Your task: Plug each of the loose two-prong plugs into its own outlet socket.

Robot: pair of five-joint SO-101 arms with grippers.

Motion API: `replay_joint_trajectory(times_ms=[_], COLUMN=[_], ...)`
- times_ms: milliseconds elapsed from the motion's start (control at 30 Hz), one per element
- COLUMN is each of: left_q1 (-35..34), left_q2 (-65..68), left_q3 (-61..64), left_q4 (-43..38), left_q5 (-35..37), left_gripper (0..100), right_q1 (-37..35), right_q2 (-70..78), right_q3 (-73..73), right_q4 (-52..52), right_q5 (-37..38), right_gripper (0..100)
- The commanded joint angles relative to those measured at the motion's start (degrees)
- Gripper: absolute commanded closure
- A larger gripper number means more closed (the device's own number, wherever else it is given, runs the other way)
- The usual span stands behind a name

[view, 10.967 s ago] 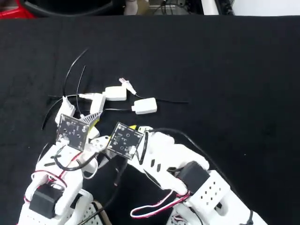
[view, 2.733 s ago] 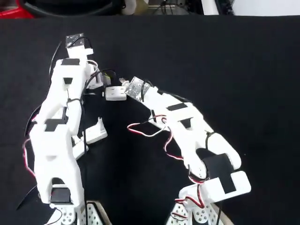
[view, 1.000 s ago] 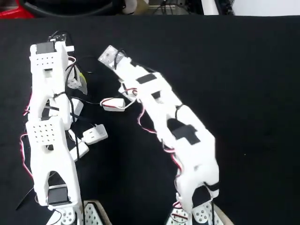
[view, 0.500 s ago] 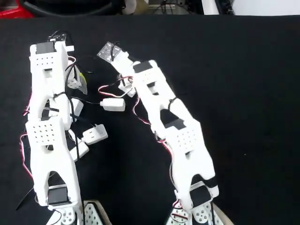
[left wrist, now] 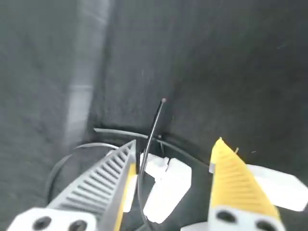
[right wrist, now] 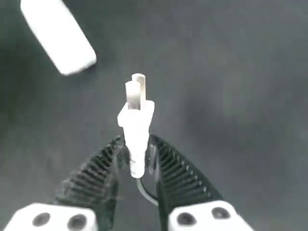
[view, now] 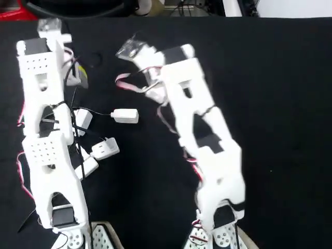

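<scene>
Plug (right wrist: 136, 114) tight in right end effector (right wrist: 136, 142)

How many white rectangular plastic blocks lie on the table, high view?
4: one block right of the left arm, two nearer its base, a fourth partly behind it; more may be hidden.

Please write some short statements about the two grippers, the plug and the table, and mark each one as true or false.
1. The right gripper is shut on a two-prong plug. True.
2. The plug's prongs point back at the wrist camera. False: they point away from it.
3. The left gripper is open. True.
4. The table is white. False: it is black.
</scene>
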Motion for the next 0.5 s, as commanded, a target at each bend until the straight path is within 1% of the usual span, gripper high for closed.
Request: replay_joint_trajectory(times_ms=[0,100,200,267,367,467], left_q1=[-0.7,-0.9,-0.6,1.1,5.1,12.7], left_q2=[-11.2,-18.0,-24.9,-29.5,-36.7,-43.6], left_q3=[-3.7,-3.7,-3.3,-0.9,6.6,20.6], left_q4=[0.6,0.6,0.6,0.6,0.6,0.6], left_q5=[-4.9,-11.4,-20.8,-28.0,-39.1,-50.5], left_gripper=[75,75,75,75,75,75], right_q1=[6.1,13.6,21.3,25.7,32.0,36.7], right_q2=[-8.7,-11.4,-13.5,-15.2,-19.0,-24.1], right_q3=[-3.5,1.0,8.9,14.1,21.3,29.1], right_q4=[6.2,6.0,5.8,4.4,0.8,-1.8], right_q5=[2.8,3.7,8.8,11.7,15.6,19.9], right_gripper=[98.8,98.8,98.8,98.8,98.8,98.8])
